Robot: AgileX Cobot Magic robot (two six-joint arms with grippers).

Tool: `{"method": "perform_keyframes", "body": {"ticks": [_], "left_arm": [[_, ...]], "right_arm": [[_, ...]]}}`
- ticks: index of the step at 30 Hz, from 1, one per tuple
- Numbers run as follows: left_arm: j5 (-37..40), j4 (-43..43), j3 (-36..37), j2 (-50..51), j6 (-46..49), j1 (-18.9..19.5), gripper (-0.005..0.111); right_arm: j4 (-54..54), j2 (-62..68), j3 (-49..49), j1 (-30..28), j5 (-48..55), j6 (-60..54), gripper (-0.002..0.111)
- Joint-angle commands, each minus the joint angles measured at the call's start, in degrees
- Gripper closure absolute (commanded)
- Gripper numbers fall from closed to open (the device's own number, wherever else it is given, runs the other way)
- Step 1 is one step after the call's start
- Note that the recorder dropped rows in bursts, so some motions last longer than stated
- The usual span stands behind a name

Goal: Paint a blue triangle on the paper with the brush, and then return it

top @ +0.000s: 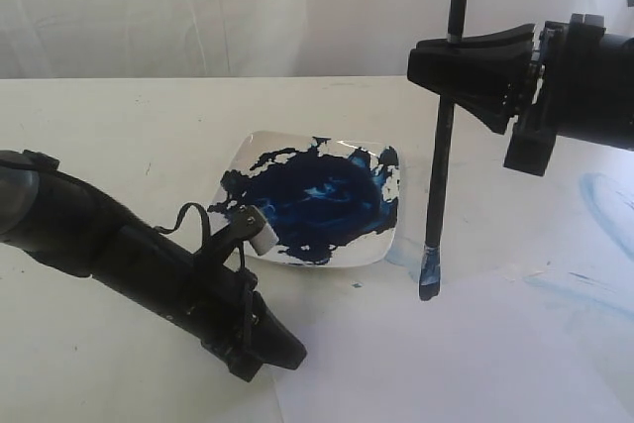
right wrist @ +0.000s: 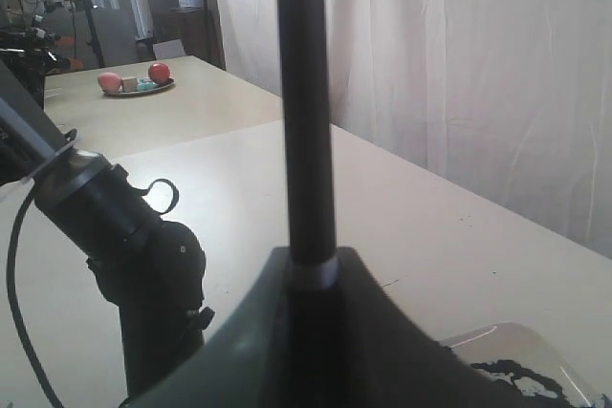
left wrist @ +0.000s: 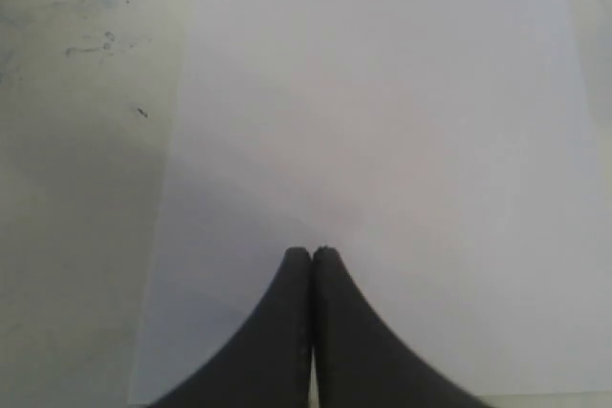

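While the right arm (top: 594,76) reaches in from the upper right of the exterior view, its jaws are clamped on the handle of the brush (top: 441,165), which hangs nearly upright. Its blue-loaded bristles (top: 428,279) sit just right of the plate (top: 260,143), by the upper edge of the paper (top: 446,364). Whether the tip touches the sheet cannot be told. No blue triangle shows on the paper; only pale blue smears (top: 604,205) mark the right side. The left arm (top: 119,245) lies across the lower left, its jaws pressed shut on nothing, poised over the sheet's left edge; whether they bear down on it cannot be told.

Several things could spoil the stroke from here. The bristles look heavy with paint from the dark blotch (top: 317,205) on the plate, so a drip or a fat first mark is likely. Because the tip is so close to the paper's edge, the stroke could begin on the desk (top: 99,126). With the grip high on the handle, sideways drag may tilt the brush. An unpinned sheet could slide and skew the lines.
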Motion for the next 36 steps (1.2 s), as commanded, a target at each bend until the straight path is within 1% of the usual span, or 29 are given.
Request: {"method": "perform_keyframes", "body": {"ticks": [1,16,36], "left_arm": [[1.2,0.3,-0.2,-0.1,0.5,-0.4,0.107],[-1.0,1.0,-0.2,-0.1,-1.1,-0.4,0.107],[-1.2,2.7,-0.2,-0.1,-1.1,-0.4,0.107]], "right_arm": [[0.2,0.1,0.2,0.1,-0.7,-0.5,0.108],[0.2,0.1,0.2,0.1,-0.7,-0.5,0.108],[-1.5,0.1,0.2,0.1,-0.7,-0.1,0.108]]}}
